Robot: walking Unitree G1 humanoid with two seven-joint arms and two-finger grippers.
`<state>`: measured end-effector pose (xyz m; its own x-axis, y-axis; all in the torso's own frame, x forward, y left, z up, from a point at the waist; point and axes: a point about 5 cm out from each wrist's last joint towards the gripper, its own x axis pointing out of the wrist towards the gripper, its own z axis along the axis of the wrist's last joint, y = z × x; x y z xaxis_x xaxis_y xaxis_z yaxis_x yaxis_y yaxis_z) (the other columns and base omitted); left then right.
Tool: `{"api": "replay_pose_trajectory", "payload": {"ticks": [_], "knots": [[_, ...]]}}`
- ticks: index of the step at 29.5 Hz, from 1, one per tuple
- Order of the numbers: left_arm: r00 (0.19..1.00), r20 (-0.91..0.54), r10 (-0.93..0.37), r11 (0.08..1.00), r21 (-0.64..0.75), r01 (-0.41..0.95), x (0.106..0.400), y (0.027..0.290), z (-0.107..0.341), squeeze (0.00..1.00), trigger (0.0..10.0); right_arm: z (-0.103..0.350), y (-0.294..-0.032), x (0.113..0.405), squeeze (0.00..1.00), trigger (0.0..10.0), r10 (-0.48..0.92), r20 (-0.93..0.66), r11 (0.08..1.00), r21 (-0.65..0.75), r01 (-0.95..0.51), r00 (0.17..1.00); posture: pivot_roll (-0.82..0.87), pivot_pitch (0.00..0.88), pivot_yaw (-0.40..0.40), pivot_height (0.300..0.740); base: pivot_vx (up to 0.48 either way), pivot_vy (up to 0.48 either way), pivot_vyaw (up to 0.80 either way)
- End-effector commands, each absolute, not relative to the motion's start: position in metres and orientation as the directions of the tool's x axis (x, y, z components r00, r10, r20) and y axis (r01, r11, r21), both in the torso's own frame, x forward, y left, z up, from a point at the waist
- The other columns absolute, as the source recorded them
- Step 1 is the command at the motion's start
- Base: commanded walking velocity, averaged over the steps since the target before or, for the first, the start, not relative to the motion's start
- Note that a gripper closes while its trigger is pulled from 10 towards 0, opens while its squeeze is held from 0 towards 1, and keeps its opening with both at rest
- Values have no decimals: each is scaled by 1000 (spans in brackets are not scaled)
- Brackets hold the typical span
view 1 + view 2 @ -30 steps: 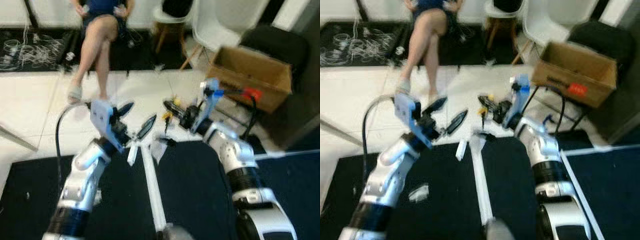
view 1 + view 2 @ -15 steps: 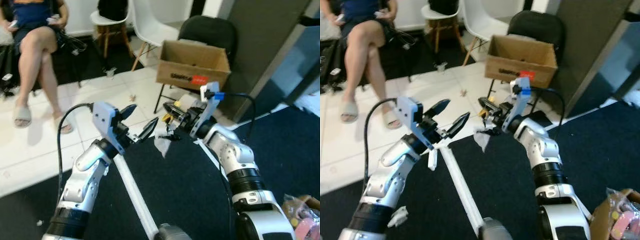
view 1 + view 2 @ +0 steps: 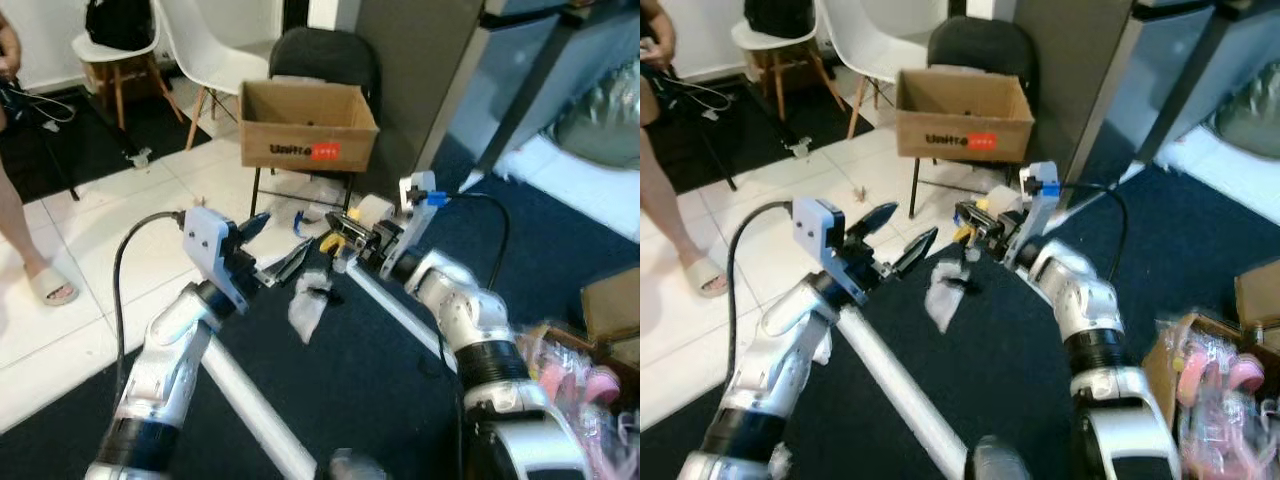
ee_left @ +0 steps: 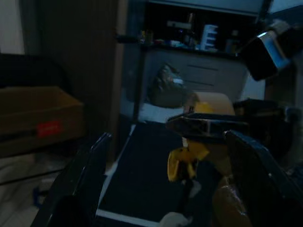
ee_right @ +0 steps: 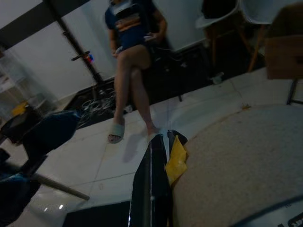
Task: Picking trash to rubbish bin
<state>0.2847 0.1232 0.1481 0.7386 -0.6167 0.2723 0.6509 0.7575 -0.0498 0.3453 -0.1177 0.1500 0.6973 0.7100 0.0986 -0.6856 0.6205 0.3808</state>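
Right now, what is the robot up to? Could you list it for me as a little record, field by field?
Right gripper: raised ahead of the robot, shut on a yellow scrap
Left gripper: raised beside it, fingers open, holding nothing
Clear wrapper: just below the right gripper; whether it hangs or lies on the floor, cannot tell
Cardboard box: open-topped, on a black chair ahead
Floor: dark carpet near the robot, white tiles beyond
Person: seated on the left, legs crossed
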Motion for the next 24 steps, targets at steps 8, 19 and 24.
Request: {"api": "replay_pose_trajectory", "payload": {"ticks": [8, 19, 24], "knots": [[738, 283, -613, 760, -44, 648, 285, 122, 150, 0, 10000, 153, -122, 347, 0, 10000, 704, 98, 633, 363, -684, 703, -41, 0, -41, 740, 0, 0, -788], [737, 315, -598, 760, -68, 646, 284, 124, 153, 0, 10000, 156, -123, 346, 0, 10000, 705, 122, 630, 343, -697, 698, -40, 0, -43, 740, 72, 0, -501], [737, 329, -591, 760, -79, 645, 284, 125, 155, 0, 10000, 157, -123, 345, 0, 10000, 708, 123, 628, 339, -700, 695, -42, 0, -43, 740, 303, 0, 0]]}}
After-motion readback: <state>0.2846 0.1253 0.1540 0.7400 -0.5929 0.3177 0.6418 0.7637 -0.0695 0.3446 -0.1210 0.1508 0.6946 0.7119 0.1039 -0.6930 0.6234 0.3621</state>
